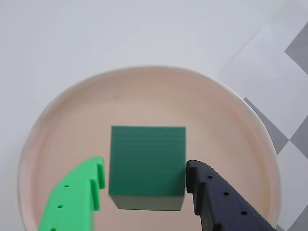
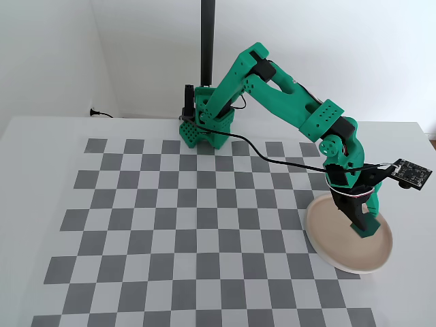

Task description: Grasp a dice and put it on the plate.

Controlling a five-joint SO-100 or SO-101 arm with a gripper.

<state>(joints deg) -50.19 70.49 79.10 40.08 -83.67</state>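
The dice point(image 1: 147, 161) sits inside the plate point(image 1: 67, 120), near its middle in the wrist view, with the gripper point(image 1: 144, 185) around it — the green finger point(image 1: 77, 202) a little off its left face, the black finger point(image 1: 216, 202) right against its right face. Whether the dice rests on the plate or hangs just above it, I cannot tell. In the fixed view the arm point(image 2: 286, 95) reaches down over the plate point(image 2: 327, 245) at the right edge of the checkerboard mat point(image 2: 170, 225) on the white table point(image 2: 41, 136).
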